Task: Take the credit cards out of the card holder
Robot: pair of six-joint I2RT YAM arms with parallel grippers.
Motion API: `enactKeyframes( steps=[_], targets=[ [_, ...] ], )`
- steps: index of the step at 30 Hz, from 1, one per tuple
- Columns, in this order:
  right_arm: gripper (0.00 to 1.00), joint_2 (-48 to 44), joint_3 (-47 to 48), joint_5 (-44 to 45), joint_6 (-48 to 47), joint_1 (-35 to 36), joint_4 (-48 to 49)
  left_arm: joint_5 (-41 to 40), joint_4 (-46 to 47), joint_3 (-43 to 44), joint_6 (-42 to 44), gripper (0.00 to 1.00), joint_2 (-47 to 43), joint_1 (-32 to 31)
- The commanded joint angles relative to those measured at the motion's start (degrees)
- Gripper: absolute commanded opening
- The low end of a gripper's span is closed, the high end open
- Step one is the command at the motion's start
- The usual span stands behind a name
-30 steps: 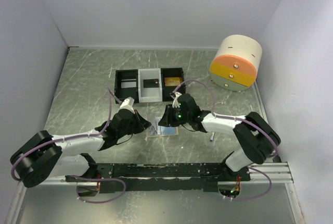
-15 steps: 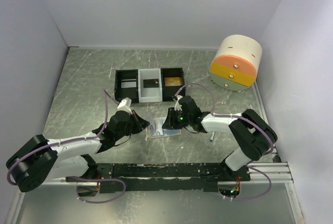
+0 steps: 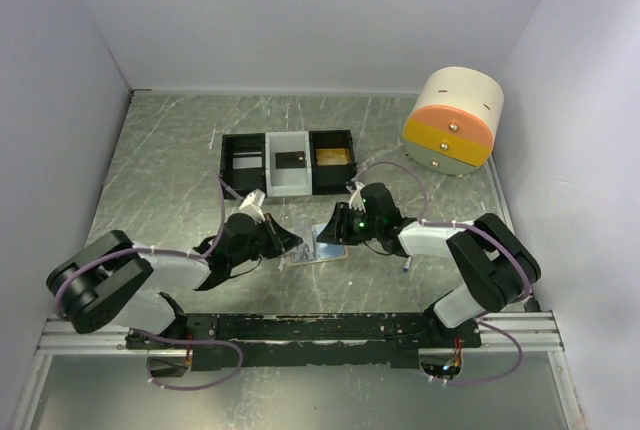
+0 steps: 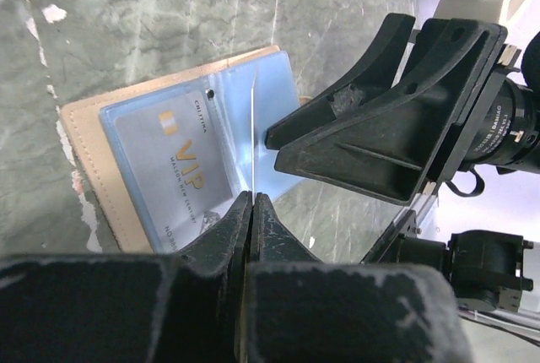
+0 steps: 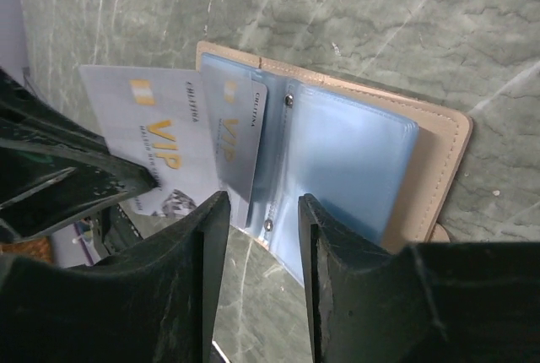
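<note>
Card clamped edge-on between shut fingers of left claw; can't tell if fully free. Holder lies open on table just ahead of left claw, directly under right claw. Right jaws apart, gripping nothing I can see. Second card sits inside holder. Risks, my read: thin pinch slips, card drops; unpinned holder drags along with pull.

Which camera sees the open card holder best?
The right wrist view: the card holder lies open, both blue pages showing. The left wrist view shows one page well, the other partly covered. From the top it is tiny and half hidden.
</note>
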Motion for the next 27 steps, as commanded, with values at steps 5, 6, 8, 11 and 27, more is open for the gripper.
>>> enactKeyframes(
  steps=[5, 6, 8, 11, 27],
  targets=[
    [0.42, 0.4, -4.2, -6.1, 5.3, -1.6, 9.9, 7.0, 17.7, -0.3, -4.1, 0.07, 9.0, -0.3],
    [0.43, 0.6, -4.5, -6.5, 5.4, -1.7, 10.5, 7.2, 19.9, -0.6, -4.6, 0.07, 10.3, -0.3],
    [0.43, 1.4, -4.3, -7.7, 5.7, -1.8, 11.1, 7.7, 22.8, -1.1, -5.5, 0.07, 12.0, -0.3],
    [0.43, 2.5, -4.4, -8.2, 6.4, -2.1, 12.1, 9.2, 26.0, -1.1, -6.6, 0.07, 14.0, -0.4],
    [0.36, 3.8, -6.0, -16.9, 12.3, -6.2, 24.0, 10.9, 31.3, -1.5, -8.1, 0.07, 15.9, -1.0]
  ],
)
